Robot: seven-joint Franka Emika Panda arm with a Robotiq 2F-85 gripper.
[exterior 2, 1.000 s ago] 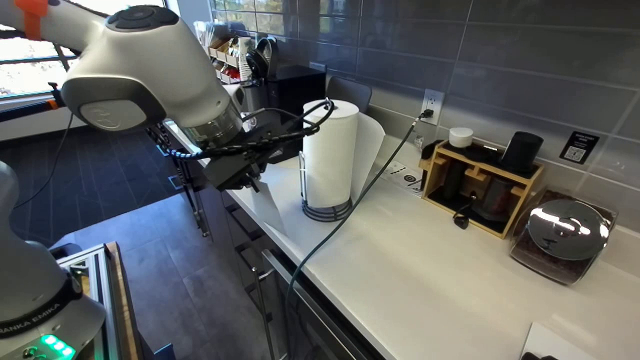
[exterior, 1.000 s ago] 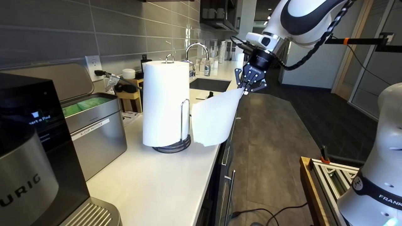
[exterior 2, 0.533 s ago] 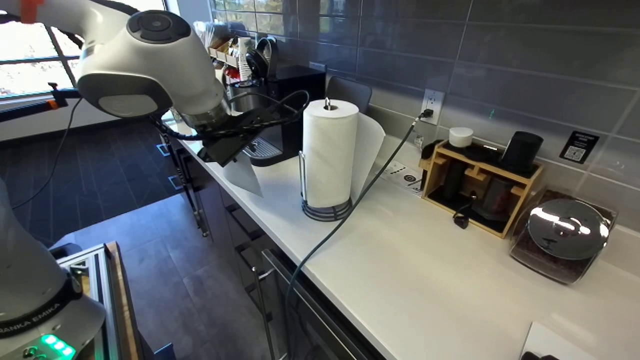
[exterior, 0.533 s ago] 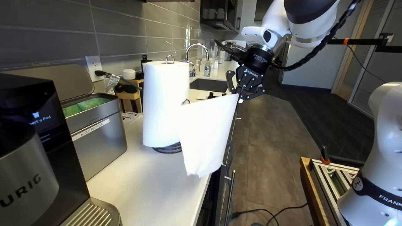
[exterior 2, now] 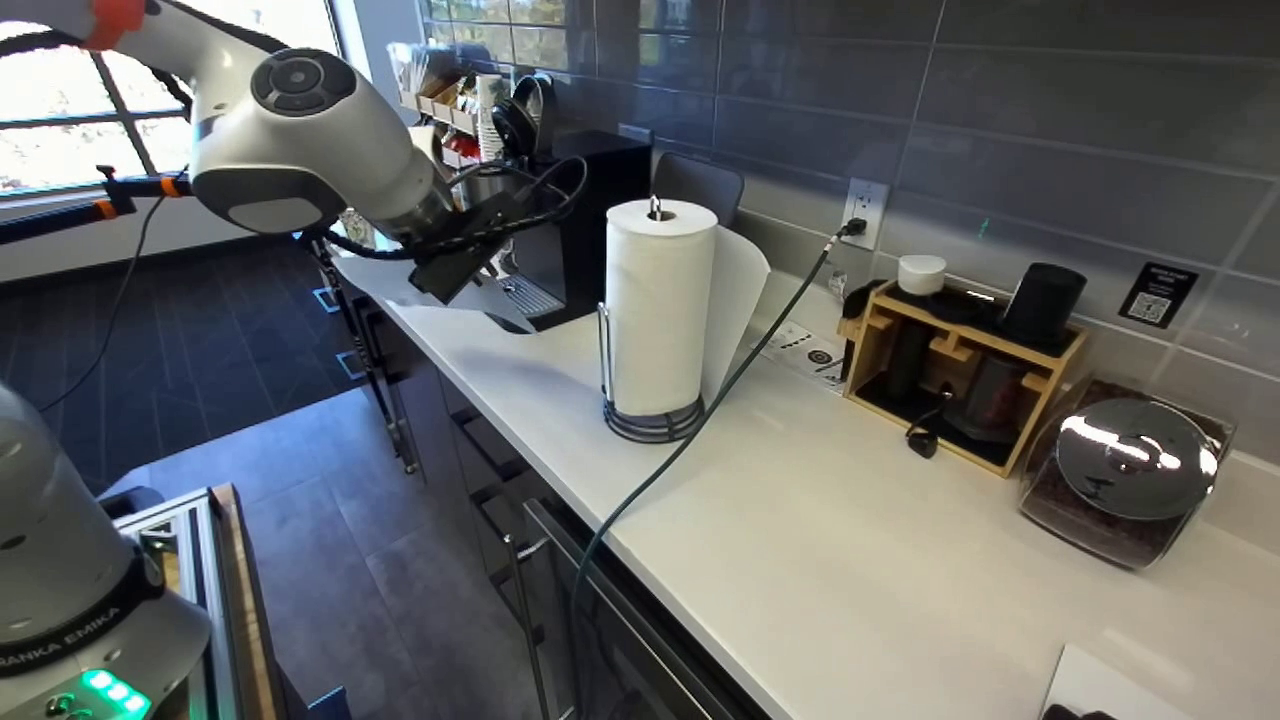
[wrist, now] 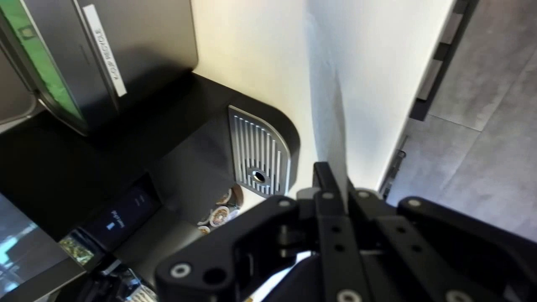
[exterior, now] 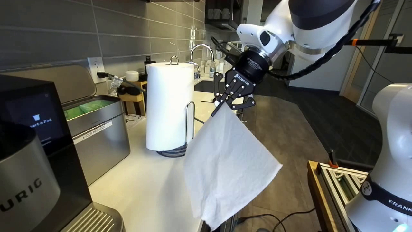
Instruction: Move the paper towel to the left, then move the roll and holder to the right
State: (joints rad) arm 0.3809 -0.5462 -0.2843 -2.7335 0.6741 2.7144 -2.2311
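Silver-grey, the K-Cup recycle bin [exterior: 104, 141] sat well left of the jaws in an exterior view; nearer left, the paper-towel roll [exterior: 170, 106] stood on its wire holder [exterior: 172, 153]; below, pinched between the jaws by its top corner, hung the loose paper towel [exterior: 229, 164].

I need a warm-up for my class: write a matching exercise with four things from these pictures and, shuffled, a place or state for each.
Things
1. Paper sheet
2. Paper roll
3. Bin
4. Plug

Places or states
A. In the wall outlet
B. Hanging from the hand
C. Open, with a green liner inside
D. Upright on the wire holder

Pairs: 1-B; 2-D; 3-C; 4-A
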